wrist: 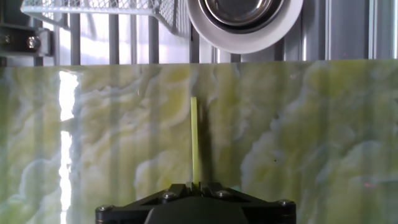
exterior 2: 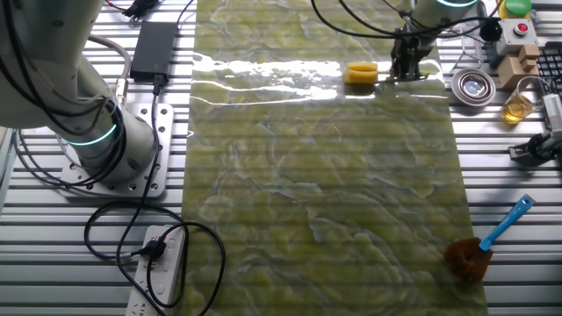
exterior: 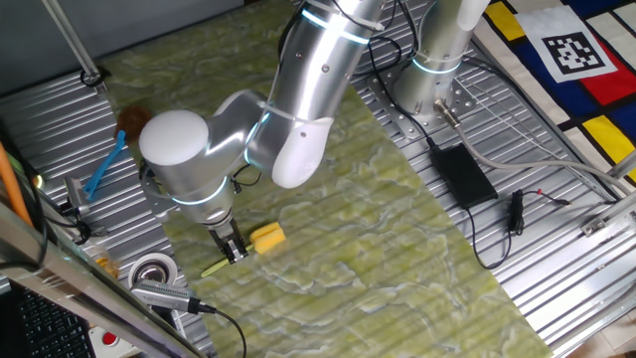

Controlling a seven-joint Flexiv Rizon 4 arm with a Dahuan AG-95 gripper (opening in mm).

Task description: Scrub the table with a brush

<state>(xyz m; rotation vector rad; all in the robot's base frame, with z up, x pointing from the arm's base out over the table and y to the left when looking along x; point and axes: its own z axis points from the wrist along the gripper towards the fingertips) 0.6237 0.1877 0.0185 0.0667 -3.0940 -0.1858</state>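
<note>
The brush has a blocky yellow head (exterior: 267, 238) lying on the marbled green-yellow table (exterior: 397, 259), and a thin yellow-green handle (exterior: 213, 268). My gripper (exterior: 235, 251) is shut on the handle just behind the head, low at the table. In the other fixed view the head (exterior 2: 361, 72) lies left of the gripper (exterior 2: 406, 67) near the table's far edge. In the hand view the handle (wrist: 194, 140) runs straight up from between the closed fingertips of the gripper (wrist: 195, 185); the head is hidden there.
A blue-handled brush with a round brown head (exterior: 106, 164) lies on the ribbed metal at the left, also in the other fixed view (exterior 2: 483, 246). A tape roll (exterior: 154, 269), a round metal dish (wrist: 245, 15), a wire basket (wrist: 99, 7), a black power brick (exterior: 461, 173) and cables surround the table.
</note>
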